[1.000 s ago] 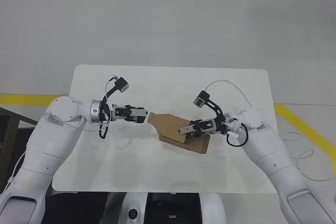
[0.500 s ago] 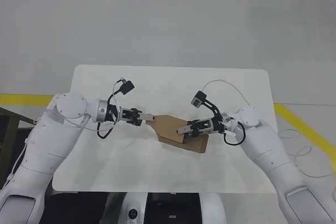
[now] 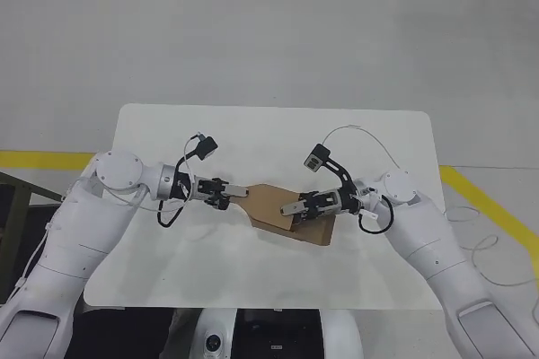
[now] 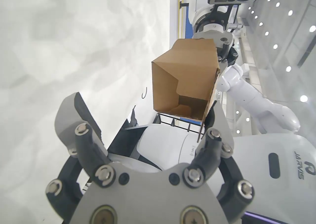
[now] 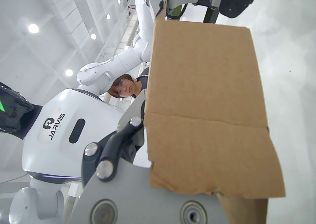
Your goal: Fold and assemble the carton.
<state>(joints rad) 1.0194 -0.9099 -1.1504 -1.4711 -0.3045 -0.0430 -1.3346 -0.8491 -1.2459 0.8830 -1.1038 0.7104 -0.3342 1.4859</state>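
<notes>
Mid-bench (image 3: pixel 207 269), top: carton (image 3: pixel 268 208) hasn't moved, right gripper (image 3: pixel 294 207) pinching its wall; left gripper (image 3: pixel 232 190) has crept up to the left tip, wrist rolled. Left wrist: fingers (image 4: pixel 79 113) spread, one touching a flap edge. Right wrist: carton wall hides the pinch. Looks lined up to grab that flap.

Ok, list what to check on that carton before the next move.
1. Right gripper clamped on carton: ok.
2. Left gripper open: ok.
3. Carton's edge between the left gripper's fingers: ok, it lies against one finger.
4. Carton opened into a hollow tube: ok.
5. End nearest the left gripper closed: not ok, it is open.
6. Carton resting on the table: cannot tell.
</notes>
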